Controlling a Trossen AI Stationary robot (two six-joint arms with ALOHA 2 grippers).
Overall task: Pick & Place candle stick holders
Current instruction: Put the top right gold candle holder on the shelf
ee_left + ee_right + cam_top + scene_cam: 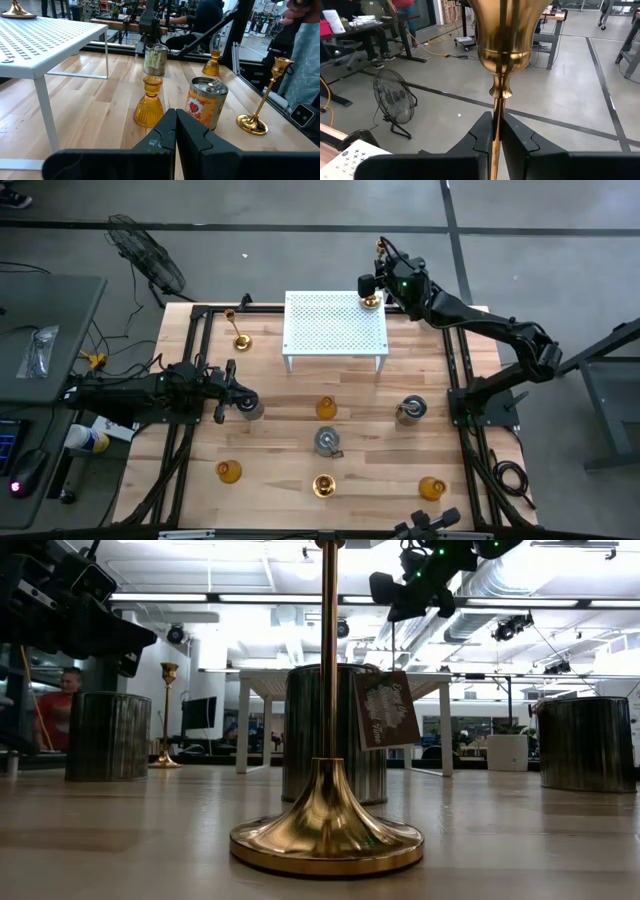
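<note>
One gold stick is being set on the white rack, at its back right corner, stem pinched by the right fingers; release not yet done. Eight holders are left on the worktop: a gold stick left of the rack, another well in front; silver jars and amber glasses in front of the rack. Left gripper is parked front-left of the rack, fingers pressed together, empty, beside a jar. Most of the rack top is free. The placed stick sits near the rack edge; tipping risk is judged real.
</note>
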